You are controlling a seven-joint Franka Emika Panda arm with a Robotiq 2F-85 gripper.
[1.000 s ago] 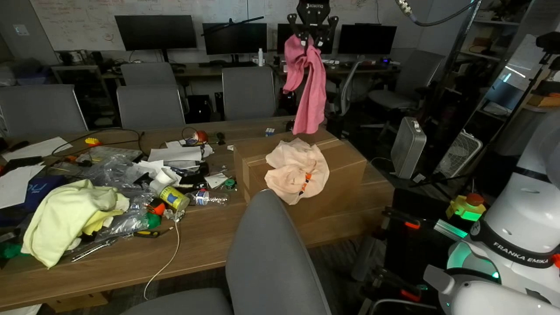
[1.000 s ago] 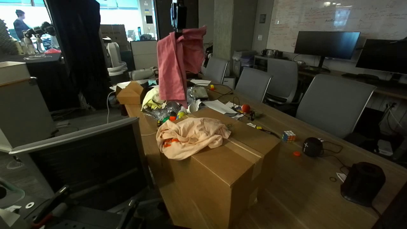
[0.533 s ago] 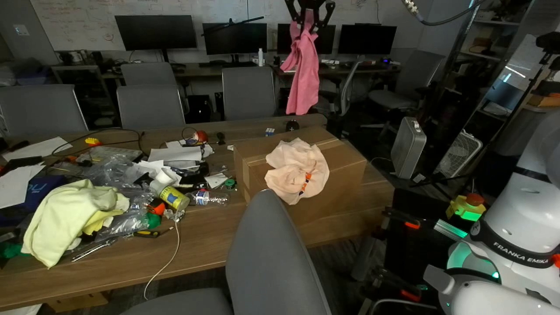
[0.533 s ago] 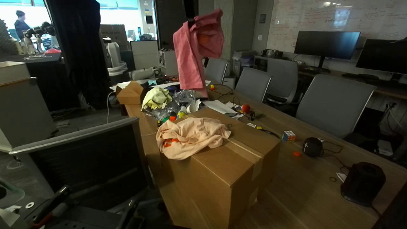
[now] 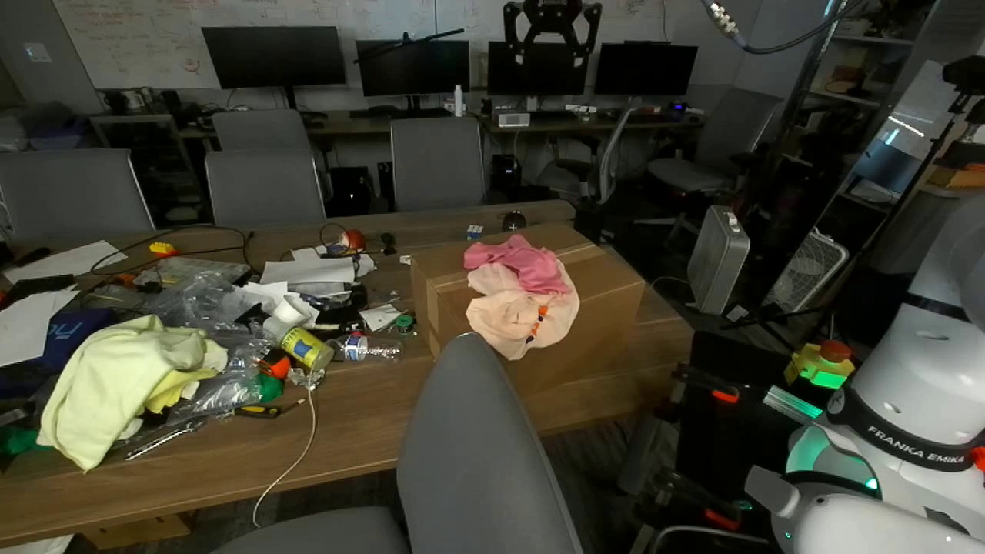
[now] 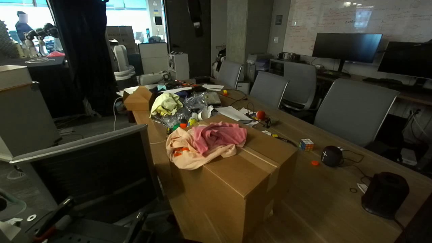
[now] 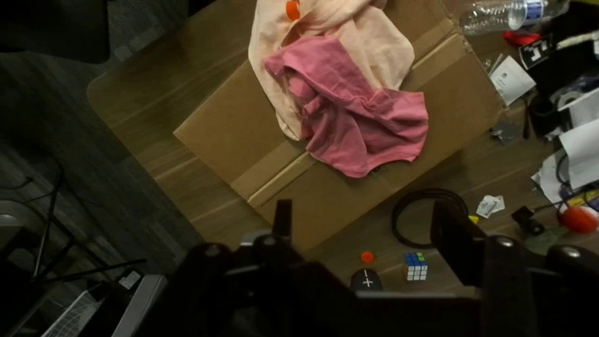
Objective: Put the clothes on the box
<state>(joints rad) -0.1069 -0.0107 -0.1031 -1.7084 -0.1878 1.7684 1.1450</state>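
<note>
On the table [image 5: 354, 415], a cardboard box [image 6: 219, 189] is topped by a peach garment [image 6: 192, 159]; a yellow cloth [image 5: 115, 377] is left amid clutter [image 5: 208, 304], well apart; a pink garment [image 6: 222, 135] is draped partly over the peach garment. Nothing is held by the gripper [image 5: 548, 59], its jaws spread wide above. The release step seems finished, with 2 garments placed; next, the yellow cloth must likely be reached and pinched

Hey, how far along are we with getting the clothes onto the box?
Done: the peach garment lies on the box, with the pink garment partly over it. In hand: nothing; the gripper hangs open, apart from both. Left: probably the yellow cloth among clutter on the table, if it counts as clothes.
</note>
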